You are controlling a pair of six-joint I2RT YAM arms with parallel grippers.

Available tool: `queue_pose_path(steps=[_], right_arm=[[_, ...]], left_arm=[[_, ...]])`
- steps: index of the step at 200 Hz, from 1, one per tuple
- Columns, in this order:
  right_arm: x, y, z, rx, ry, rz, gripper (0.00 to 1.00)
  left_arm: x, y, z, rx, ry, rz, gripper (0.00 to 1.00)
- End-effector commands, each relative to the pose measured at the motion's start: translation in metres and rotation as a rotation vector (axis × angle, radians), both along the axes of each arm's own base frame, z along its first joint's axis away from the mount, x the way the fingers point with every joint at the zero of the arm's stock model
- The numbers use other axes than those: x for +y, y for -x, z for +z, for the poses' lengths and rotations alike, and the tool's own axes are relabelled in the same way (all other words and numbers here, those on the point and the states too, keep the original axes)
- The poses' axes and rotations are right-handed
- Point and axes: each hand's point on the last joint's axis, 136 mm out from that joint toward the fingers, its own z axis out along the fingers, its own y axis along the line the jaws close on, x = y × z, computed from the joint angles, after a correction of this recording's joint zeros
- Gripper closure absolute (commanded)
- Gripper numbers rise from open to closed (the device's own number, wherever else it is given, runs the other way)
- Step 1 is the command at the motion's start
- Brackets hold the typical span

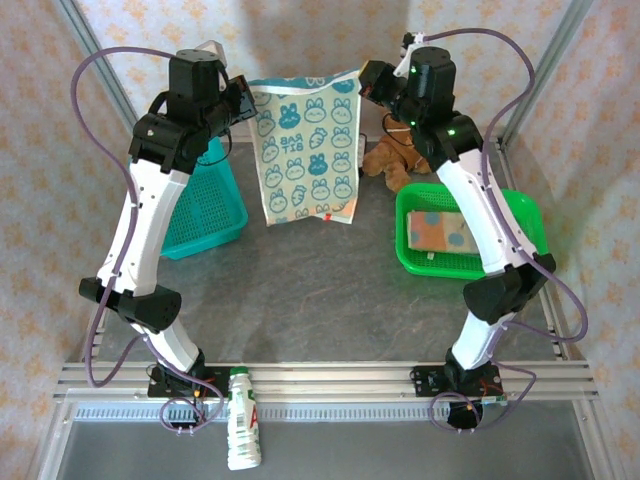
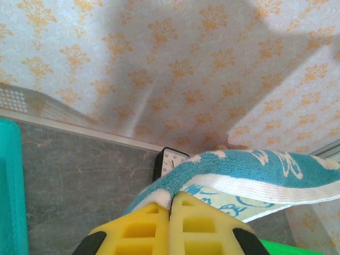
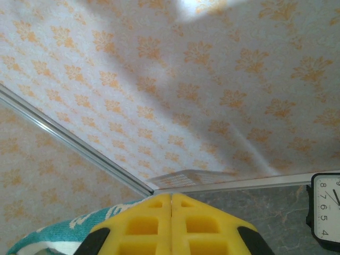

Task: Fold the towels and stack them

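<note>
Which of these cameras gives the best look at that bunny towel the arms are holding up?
The top external view: the bunny towel hangs spread, its whole print visible, between the left gripper and right gripper. The left wrist view shows its bunched top edge pinched in yellow fingers; the right wrist view shows a small corner.

The numerals 8, 7, 6, 5 and 4 can be read on the clock face (image 3: pixel 325 204). Blue lettering printed on the bunny towel (image 1: pixel 305 150) can be made out.
</note>
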Motion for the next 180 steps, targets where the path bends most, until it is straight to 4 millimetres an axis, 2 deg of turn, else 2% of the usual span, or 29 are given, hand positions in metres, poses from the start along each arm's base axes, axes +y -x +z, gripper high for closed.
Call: queue_pose_path(steps=[1,36,64,103,152,180], right_arm=[[0.000,0.020,0.033,-0.081,-0.019,0.056,1.00],[-0.004,0.045,0.046,-0.111,-0.029,0.076,1.00],[-0.006,0.072,0.057,-0.140,-0.029,0.088,1.00],[-0.010,0.109,0.060,-0.161,0.029,0.049,1.00],[-0.025,0.144,0.062,-0.175,0.001,0.039,1.00],[-0.031,0.142,0.045,-0.135,0.007,0.006,1.00]], left_arm=[[0.008,0.020,0.021,-0.037,0.027,0.003,1.00],[0.006,0.045,0.037,-0.071,0.065,-0.024,1.00],[0.009,0.074,0.053,-0.114,0.052,-0.013,1.00],[0.005,0.112,0.068,-0.169,0.055,-0.031,1.00],[-0.004,0.141,0.064,-0.174,0.107,-0.069,1.00],[-0.001,0.143,0.044,-0.116,0.118,-0.040,1.00]])
